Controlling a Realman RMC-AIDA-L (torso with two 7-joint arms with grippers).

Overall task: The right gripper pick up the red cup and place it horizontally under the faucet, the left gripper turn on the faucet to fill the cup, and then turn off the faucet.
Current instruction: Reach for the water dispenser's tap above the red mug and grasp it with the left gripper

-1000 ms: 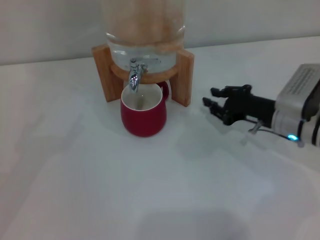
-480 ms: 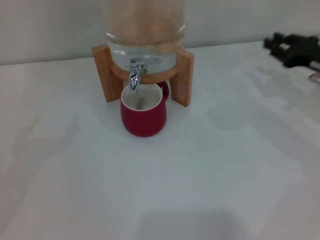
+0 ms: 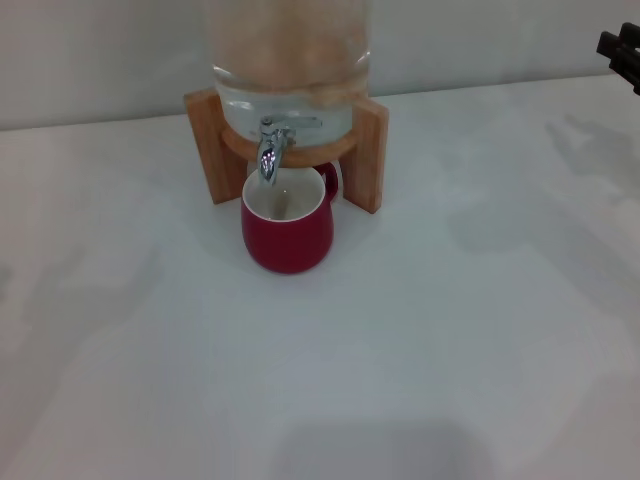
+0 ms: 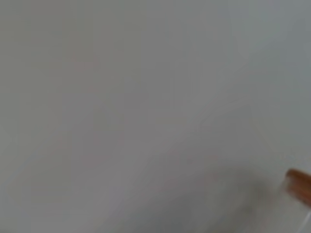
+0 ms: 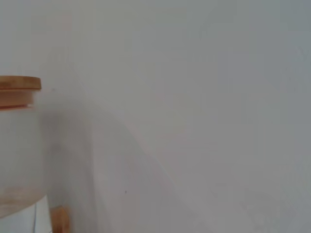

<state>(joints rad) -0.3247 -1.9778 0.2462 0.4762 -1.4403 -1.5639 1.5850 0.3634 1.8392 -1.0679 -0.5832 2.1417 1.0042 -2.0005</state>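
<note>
The left gripper was not in sight in any view, so whether its fingers were spread or closed could not be told. Toward the back of the white bench (image 3: 450,350), left of its middle, the wooden stand (image 3: 368,150) held the clear glass dispenser (image 3: 290,60). The faucet (image 3: 270,150) pointed down from the dispenser's front. Directly beneath its spout stood the red cup (image 3: 288,222), upright on the bench, mouth up, its handle turned back into the stand opening. At the far right edge of the head view, only a black tip of the right gripper (image 3: 622,52) showed, well apart from the cup and holding nothing; its spread was unclear.

By this layout the cup-placing step looked finished. Next, the left gripper would need to reach the thin lever (image 3: 300,123) and turn it without nudging the cup.
</note>
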